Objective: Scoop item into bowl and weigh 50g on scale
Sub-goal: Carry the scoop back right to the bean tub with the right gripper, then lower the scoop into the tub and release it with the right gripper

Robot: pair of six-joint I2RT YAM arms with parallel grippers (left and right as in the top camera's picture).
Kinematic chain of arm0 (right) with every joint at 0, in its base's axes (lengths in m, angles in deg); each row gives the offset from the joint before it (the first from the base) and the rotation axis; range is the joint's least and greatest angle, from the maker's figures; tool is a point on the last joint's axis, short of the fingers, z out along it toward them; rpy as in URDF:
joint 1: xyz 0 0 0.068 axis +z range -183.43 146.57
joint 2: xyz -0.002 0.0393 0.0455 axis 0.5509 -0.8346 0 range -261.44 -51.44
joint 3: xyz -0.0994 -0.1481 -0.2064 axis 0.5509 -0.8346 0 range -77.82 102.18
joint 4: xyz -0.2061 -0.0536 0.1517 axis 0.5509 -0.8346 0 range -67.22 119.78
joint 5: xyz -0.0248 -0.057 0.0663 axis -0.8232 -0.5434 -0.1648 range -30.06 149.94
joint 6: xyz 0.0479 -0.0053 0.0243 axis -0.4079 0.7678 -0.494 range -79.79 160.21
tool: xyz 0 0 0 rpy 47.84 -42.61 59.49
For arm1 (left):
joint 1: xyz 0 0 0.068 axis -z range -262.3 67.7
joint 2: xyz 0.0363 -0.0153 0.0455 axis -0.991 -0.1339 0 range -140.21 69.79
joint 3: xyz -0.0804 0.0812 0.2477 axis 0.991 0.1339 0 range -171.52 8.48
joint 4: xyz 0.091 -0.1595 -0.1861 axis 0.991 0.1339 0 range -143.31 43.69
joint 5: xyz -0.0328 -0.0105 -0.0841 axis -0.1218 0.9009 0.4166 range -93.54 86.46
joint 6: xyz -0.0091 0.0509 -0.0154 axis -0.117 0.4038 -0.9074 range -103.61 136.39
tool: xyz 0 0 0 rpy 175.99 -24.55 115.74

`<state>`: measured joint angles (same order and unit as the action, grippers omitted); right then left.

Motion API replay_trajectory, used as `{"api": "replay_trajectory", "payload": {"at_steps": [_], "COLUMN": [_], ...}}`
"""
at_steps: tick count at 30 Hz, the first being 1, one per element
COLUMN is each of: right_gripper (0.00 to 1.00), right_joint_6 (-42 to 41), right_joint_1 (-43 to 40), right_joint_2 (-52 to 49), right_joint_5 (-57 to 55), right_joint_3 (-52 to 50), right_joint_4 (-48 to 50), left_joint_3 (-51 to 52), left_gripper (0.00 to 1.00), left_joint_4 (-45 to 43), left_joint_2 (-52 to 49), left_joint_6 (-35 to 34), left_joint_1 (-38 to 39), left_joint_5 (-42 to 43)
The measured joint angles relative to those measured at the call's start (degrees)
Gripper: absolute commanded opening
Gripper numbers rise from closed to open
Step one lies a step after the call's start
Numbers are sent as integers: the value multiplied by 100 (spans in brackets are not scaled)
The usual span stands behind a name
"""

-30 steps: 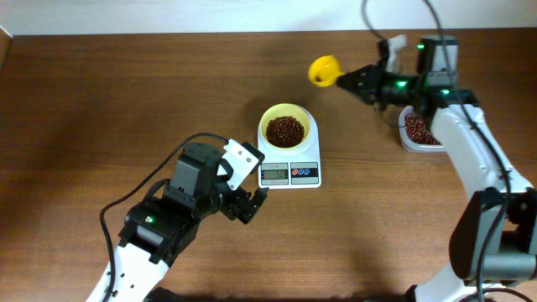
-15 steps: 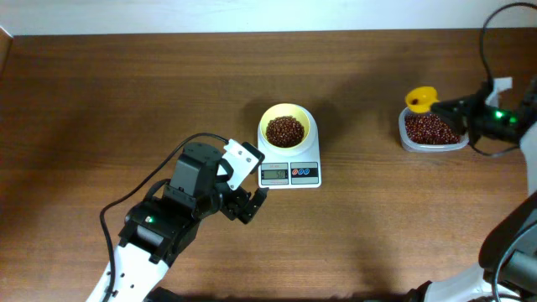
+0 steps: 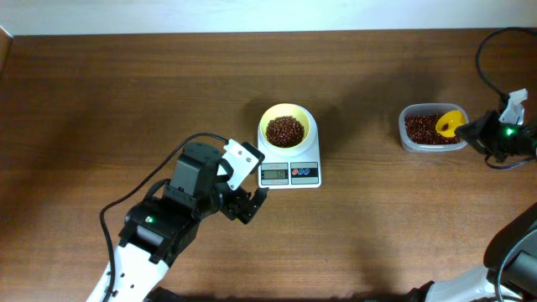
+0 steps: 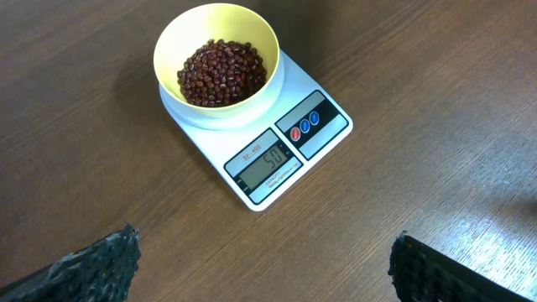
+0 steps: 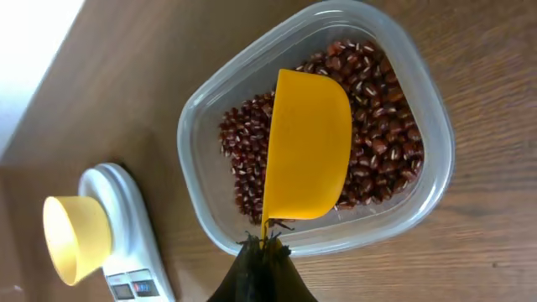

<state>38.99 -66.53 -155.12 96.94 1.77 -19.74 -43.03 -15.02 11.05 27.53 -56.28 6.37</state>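
A pale yellow bowl [image 3: 286, 124] holding red beans [image 3: 284, 130] sits on the white scale [image 3: 289, 172]; its display [image 4: 267, 159] reads 50. My left gripper [image 4: 264, 268] is open and empty, raised well above the table in front of the scale. My right gripper [image 5: 267, 252] is shut on the handle of a yellow scoop [image 5: 308, 156], which is tilted over the beans [image 5: 382, 143] in the clear plastic container [image 3: 431, 128]. The bowl [image 5: 75, 237] and scale [image 5: 138, 243] also show at the lower left of the right wrist view.
The brown wooden table [image 3: 126, 92] spreads to the left and front. A black cable [image 3: 495, 42] loops at the far right edge. A pale wall strip [image 3: 252, 15] runs along the back.
My right arm swung the yellow scoop from near the bowl back to the right and lowered it over the clear container. The left arm has not moved.
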Motion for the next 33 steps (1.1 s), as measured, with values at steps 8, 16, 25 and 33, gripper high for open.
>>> {"api": "replay_trajectory", "payload": {"at_steps": [8, 16, 25, 33], "right_gripper": [4, 4, 4, 4], "right_joint_6": [608, 1453, 861, -3082], "right_joint_1": [1012, 2411, 2579, 2581], "right_joint_2": [935, 1137, 1137, 1137], "right_joint_5": [-1703, -4570, -4933, -3825], "right_joint_3": [203, 205, 205, 205], "right_joint_4": [-212, -223, -234, -232], "left_joint_3": [0, 0, 0, 0], "left_gripper": [99, 99, 99, 99], "left_joint_4": [-2, 0, 0, 0], "left_joint_2": [0, 0, 0, 0], "left_joint_6": [0, 0, 0, 0], "left_joint_1": [0, 0, 0, 0], "left_joint_5": [0, 0, 0, 0]}}
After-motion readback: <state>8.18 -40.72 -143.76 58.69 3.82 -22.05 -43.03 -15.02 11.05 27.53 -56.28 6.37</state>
